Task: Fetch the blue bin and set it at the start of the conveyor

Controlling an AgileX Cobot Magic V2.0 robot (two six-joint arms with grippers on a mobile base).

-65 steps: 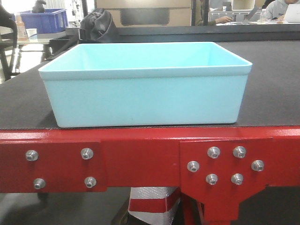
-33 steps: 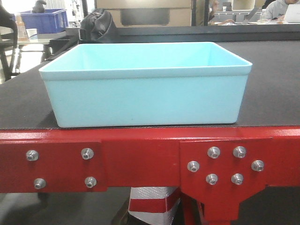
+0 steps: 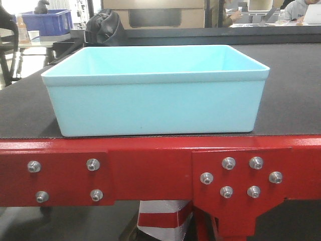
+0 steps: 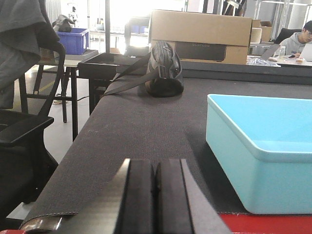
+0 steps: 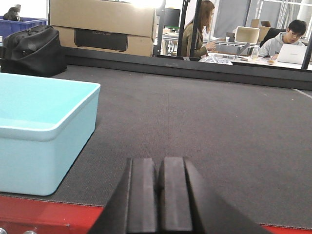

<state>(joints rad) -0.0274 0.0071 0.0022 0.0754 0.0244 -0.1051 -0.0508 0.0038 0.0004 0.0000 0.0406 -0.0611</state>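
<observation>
The pale aqua blue bin [image 3: 155, 105] rests upright and empty on the dark grey belt of the conveyor start [image 3: 30, 108], just behind its red bolted frame. My left gripper [image 4: 155, 168] is shut with nothing in it, low at the belt's near edge, to the left of the blue bin [image 4: 263, 156] and apart from it. My right gripper [image 5: 160, 165] is shut and empty too, on the other side of the blue bin [image 5: 39, 141] with bare belt [image 5: 204, 117] between them. Neither gripper shows in the front view.
A black bag [image 4: 163, 70] lies further along the belt. A cardboard box [image 4: 202, 36] stands behind it. A dark chair with a jacket [image 4: 22, 102] is left of the conveyor. A royal-blue crate [image 3: 46, 22] sits on a far table. People work at desks [image 5: 287, 41] at the back right.
</observation>
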